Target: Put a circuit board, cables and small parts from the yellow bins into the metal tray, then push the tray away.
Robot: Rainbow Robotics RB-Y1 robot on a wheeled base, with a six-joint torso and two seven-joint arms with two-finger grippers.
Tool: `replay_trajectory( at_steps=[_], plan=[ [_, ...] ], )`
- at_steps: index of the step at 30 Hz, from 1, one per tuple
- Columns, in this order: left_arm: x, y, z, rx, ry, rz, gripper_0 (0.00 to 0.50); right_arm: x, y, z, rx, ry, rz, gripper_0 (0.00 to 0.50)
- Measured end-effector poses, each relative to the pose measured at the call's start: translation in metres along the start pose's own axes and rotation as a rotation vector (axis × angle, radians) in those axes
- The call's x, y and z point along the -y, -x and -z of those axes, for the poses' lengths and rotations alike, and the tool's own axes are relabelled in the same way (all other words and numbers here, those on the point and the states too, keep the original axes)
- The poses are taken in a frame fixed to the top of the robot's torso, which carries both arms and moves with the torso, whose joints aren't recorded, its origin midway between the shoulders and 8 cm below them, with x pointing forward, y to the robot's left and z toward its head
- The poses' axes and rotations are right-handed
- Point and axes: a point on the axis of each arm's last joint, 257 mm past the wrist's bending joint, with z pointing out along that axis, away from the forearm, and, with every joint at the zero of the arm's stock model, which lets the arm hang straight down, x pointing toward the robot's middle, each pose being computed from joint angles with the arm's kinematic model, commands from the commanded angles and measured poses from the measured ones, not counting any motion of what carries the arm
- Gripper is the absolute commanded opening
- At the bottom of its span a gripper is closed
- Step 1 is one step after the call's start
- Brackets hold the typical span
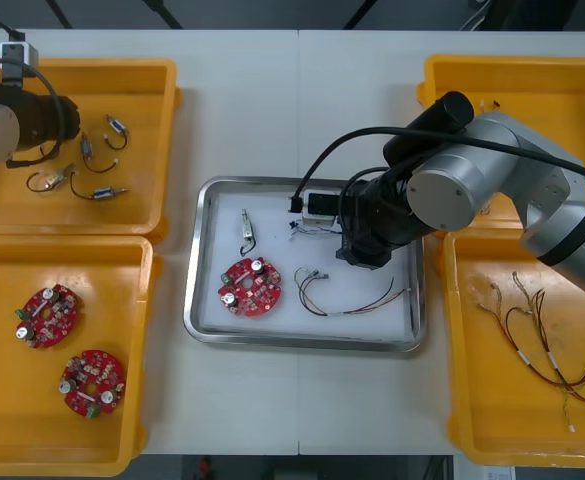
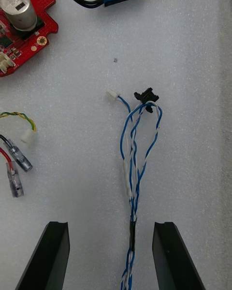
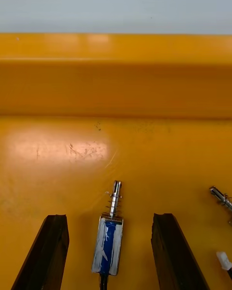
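Right gripper [image 2: 112, 224] apart — blue-white cable [image 2: 130, 174] between fingers [image 2: 50, 251], in tray [image 1: 197, 290] | left gripper [image 3: 111, 217] apart, bin [image 3: 116, 77]

Not much of the room to see here tbh. The bench [image 1: 272, 110] is a plain off-white top that takes up nearly the whole front view. A thin seam [image 1: 298, 100] runs straight down the middle, so it looks like two panels butted together. There's a dark strip of floor [image 1: 222, 12] along the top edge and another dark sliver [image 1: 302, 468] along the bottom edge. Lighting is soft and even.
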Motion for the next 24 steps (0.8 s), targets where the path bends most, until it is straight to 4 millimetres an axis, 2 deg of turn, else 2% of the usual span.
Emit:
replay_trajectory(
  at_steps=[4,7,14,19,22,24],
  plan=[
    [0.001,-0.002,-0.001,-0.003,-0.001,0.002,0.5,0.001,0.008,0.013,0.01,-0.008,0.029,0.5],
    [0.001,-0.002,-0.001,-0.004,-0.001,0.002,0.5,0.0,0.007,0.031,-0.012,0.005,0.042,0.5],
    [-0.003,-0.006,-0.003,-0.008,0.009,-0.003,0.5,0.02,0.006,0.075,-0.003,-0.007,-0.002,0.5],
    [-0.009,-0.014,-0.006,-0.016,0.023,-0.011,0.5,0.033,-0.003,0.101,0.024,-0.006,-0.206,0.5],
    [-0.011,-0.017,-0.007,-0.023,0.027,-0.014,0.5,0.043,-0.016,0.117,0.013,-0.024,-0.361,0.5],
    [-0.011,-0.018,-0.007,-0.024,0.027,-0.015,0.5,0.051,-0.026,0.127,0.006,-0.04,-0.404,0.5]
  ],
)
